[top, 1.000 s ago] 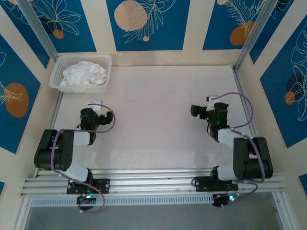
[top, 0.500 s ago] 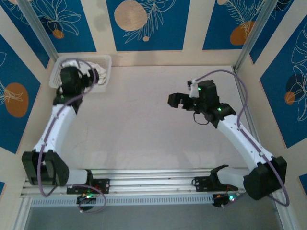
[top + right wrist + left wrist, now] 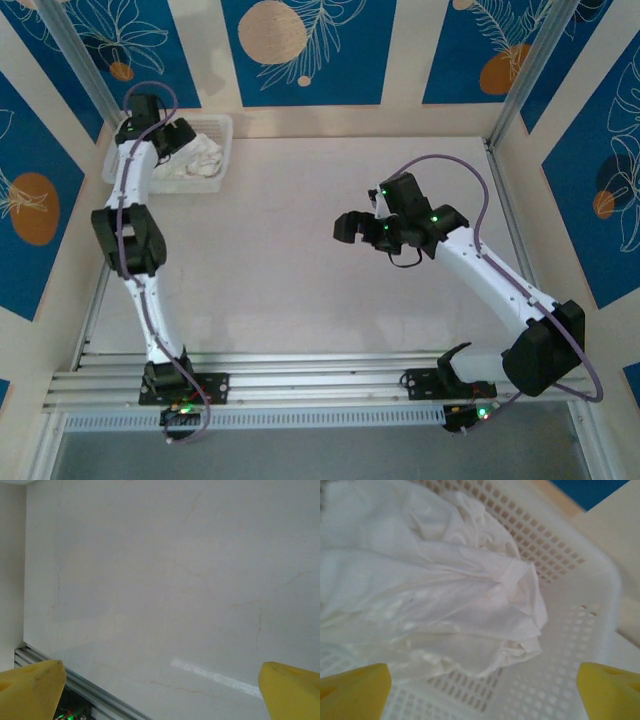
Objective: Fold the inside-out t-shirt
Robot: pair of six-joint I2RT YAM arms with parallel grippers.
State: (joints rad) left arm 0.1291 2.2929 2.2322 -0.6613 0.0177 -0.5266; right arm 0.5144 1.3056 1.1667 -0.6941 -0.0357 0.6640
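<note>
Both arms have swung out from their folded rest: the left arm point(image 3: 130, 230) now reaches to the basket point(image 3: 226, 150) at a far corner of the tabletop point(image 3: 300, 190), and the right arm point(image 3: 490, 275) stretches over bare tabletop well to the right of the basket. Inside the basket lies the t-shirt point(image 3: 445, 595), crumpled in a heap, with the left gripper point(image 3: 480, 692) just above it, jaws spread wide and empty; the right gripper point(image 3: 160, 690) is likewise wide open, holding nothing. To lift the shirt cleanly, the left gripper should probably drop onto the raised hemmed edge point(image 3: 512, 575) atop the heap and pinch cloth alone, clear of the basket's mesh.
</note>
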